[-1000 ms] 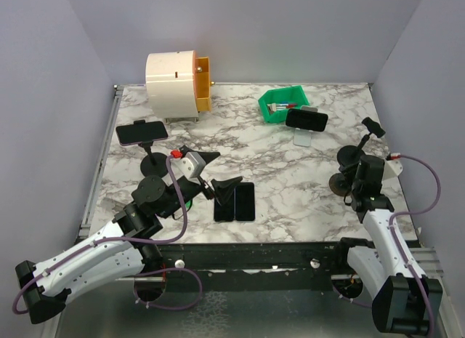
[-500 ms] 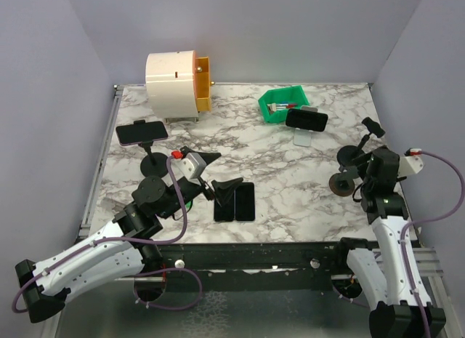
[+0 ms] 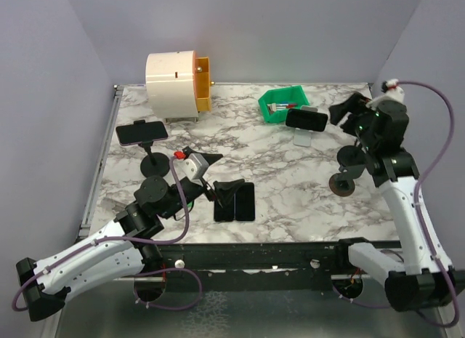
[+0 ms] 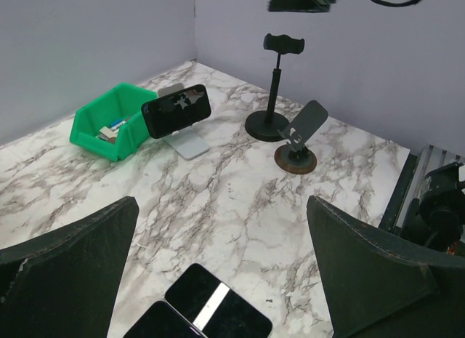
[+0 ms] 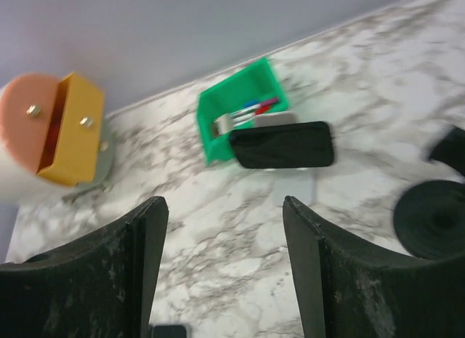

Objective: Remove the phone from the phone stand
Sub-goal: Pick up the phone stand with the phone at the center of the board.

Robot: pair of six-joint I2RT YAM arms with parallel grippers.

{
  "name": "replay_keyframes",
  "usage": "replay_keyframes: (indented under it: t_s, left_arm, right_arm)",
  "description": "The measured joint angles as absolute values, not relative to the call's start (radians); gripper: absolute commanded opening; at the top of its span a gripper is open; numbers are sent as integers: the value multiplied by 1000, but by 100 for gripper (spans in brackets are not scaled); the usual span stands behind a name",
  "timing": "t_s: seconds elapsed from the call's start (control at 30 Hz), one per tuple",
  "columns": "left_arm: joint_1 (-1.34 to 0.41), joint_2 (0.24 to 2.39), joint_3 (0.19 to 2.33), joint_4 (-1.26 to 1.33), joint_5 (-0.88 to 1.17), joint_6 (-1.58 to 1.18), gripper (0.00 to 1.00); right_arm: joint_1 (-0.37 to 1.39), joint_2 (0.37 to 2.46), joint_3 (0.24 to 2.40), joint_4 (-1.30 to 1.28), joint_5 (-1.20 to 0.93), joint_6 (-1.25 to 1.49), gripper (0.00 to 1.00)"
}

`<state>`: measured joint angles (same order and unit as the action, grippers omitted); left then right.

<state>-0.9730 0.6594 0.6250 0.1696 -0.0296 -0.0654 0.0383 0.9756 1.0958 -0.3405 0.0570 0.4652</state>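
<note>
The phone (image 5: 283, 145) sits sideways on its little grey stand (image 3: 304, 138) toward the back of the bench (image 3: 290, 179), just beside the green bin (image 3: 280, 107). The right claw (image 5: 224, 207) hangs in the air to the right of it, spread wide with nothing in it and well clear of the phone. The left claw (image 4: 221, 207) is up in the air over two phones (image 3: 235, 202) lying flat near the front, gaping and empty too.
</note>
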Motion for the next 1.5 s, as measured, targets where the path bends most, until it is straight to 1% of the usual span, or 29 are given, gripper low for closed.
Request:
replay_keyframes:
  t_s: [0.1, 0.2, 0.27, 0.4, 0.5, 0.57, 0.77, 1.03, 1.23, 1.5]
  left_arm:
    - [-973, 669, 625, 170, -30, -62, 99]
    - [-973, 678, 625, 169, -31, -57, 99]
    - [-973, 683, 625, 169, -31, -54, 99]
    - [-973, 689, 625, 167, -31, -46, 99]
    - [-973, 688, 625, 165, -31, -43, 99]
    - [-973, 687, 625, 164, -31, -42, 99]
    - [-973, 663, 625, 160, -31, -43, 99]
    - [-982, 643, 625, 162, -27, -44, 99]
    - [-991, 641, 625, 162, -27, -44, 99]
    - [-997, 636, 625, 162, -26, -44, 99]
  right_arm:
    - [197, 1117, 1202, -329, 36, 385, 71]
    - [295, 1270, 1300, -294, 5, 324, 71]
    - [307, 1358, 1325, -237, -9, 296, 71]
    - [305, 1508, 1344, -160, -10, 234, 74]
    - [290, 1670, 1496, -207, -17, 184, 74]
    - [274, 1726, 1554, -208, -40, 167, 74]
    - [133, 1754, 1561, -195, -123, 134, 75]
    - [-33, 1748, 1443, -151, -292, 54, 75]
    - [-53, 1756, 1452, -159, -402, -27, 74]
    - [-50, 1819, 1507, -221, -491, -118, 70]
